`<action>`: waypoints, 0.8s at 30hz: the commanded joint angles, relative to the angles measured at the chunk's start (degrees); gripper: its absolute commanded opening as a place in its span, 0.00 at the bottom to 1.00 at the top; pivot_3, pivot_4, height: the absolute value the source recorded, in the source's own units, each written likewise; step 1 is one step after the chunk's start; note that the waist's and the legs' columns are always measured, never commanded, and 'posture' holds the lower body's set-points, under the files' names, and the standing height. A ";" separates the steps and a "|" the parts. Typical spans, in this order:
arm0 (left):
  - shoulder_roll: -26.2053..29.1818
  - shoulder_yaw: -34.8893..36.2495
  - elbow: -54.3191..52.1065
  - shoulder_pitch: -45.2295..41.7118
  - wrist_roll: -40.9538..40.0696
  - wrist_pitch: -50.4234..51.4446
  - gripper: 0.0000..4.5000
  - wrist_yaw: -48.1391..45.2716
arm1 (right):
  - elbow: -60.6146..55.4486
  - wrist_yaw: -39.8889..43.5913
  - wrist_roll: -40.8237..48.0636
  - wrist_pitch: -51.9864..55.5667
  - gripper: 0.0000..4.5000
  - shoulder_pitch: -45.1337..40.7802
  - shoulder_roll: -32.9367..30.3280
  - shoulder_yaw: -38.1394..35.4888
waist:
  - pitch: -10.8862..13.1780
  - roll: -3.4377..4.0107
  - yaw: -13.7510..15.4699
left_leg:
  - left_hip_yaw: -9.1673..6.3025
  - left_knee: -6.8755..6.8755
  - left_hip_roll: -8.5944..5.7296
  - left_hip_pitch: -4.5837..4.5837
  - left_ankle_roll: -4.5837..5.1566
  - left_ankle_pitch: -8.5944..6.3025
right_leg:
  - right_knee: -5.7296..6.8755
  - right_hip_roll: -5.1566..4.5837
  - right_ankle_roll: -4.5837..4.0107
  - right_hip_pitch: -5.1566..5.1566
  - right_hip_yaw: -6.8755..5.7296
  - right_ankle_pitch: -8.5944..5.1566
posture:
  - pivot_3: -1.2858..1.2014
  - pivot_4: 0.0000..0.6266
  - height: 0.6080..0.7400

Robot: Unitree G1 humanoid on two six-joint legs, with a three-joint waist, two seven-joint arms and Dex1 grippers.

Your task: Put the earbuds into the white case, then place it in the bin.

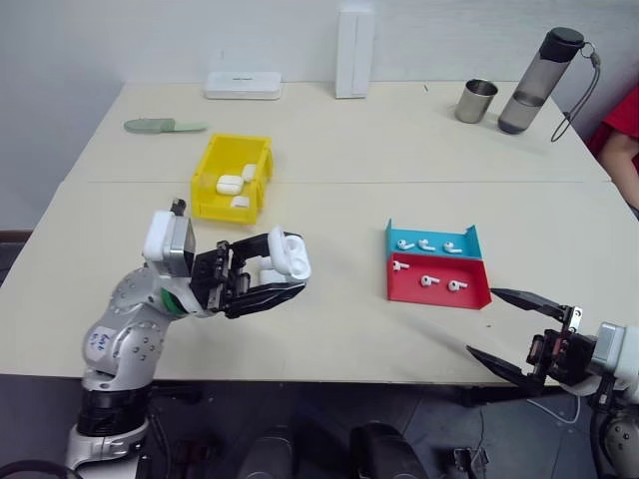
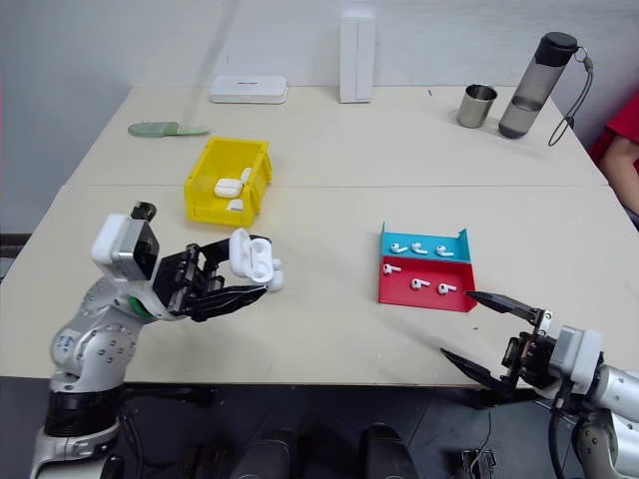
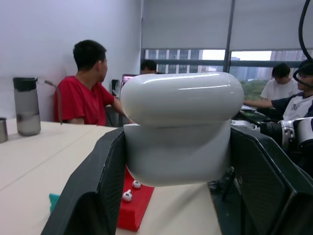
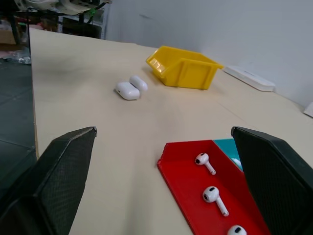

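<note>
**Operator:** Farther from my head camera is the right gripper (image 1: 511, 324), low at the table's near edge with its two black fingers spread wide and nothing between them. I'm moving it just in front of the red tray (image 1: 469, 297) so it has a short reach to the earbuds (image 1: 430, 281).

**Observer:** And the left one?

**Operator:** My left gripper (image 1: 285, 271) is clamped on the white case (image 1: 286, 253), held up off the table with the lid flipped open. From the wrist camera the pads (image 3: 100, 191) squeeze the case body from both sides, lid free above them. I hold it raised and turned toward the trays so the open cavity faces the other arm, I'd say.

**Observer:** Anything inside it yet?

**Operator:** I can't tell from these views. Three buds lie in the red tray, three more in the blue tray (image 1: 473, 239) behind it.

**Observer:** The bin?

**Operator:** That yellow bin (image 1: 212, 168) sits further back on the table, a few white cases (image 1: 230, 185) already in it. Another two cases (image 4: 131, 87) lie on the table under my left arm.
</note>
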 commanded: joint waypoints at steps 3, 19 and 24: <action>-4.36 -3.82 5.56 -0.48 7.75 -14.31 0.63 -4.58 | -0.70 -1.07 -0.02 -0.50 1.00 8.49 -1.48 -8.92 | 0.00 -0.01 0.68 | 0.02 -0.01 -0.01 0.01 0.00 0.00 | -0.02 0.01 0.00 0.01 0.00 0.00 | 0.52 0.24 1.00; -9.49 -9.31 15.17 -1.78 11.29 -24.72 0.63 -9.78 | -13.62 -14.68 1.47 30.64 1.00 11.71 -18.29 -11.37 | 0.02 -0.04 -0.77 | 0.21 -0.02 0.05 0.17 0.05 0.04 | -0.14 0.08 0.01 0.24 0.18 0.00 | 0.52 0.24 1.00; -9.22 -10.14 14.60 -0.96 11.83 -24.80 0.63 -9.45 | -20.23 -14.68 1.56 46.99 1.00 3.70 -33.17 -3.13 | 0.04 -0.07 0.18 | 0.08 -0.01 0.03 0.09 0.07 0.02 | -0.14 0.06 0.01 0.19 0.08 0.01 | 0.52 0.24 1.00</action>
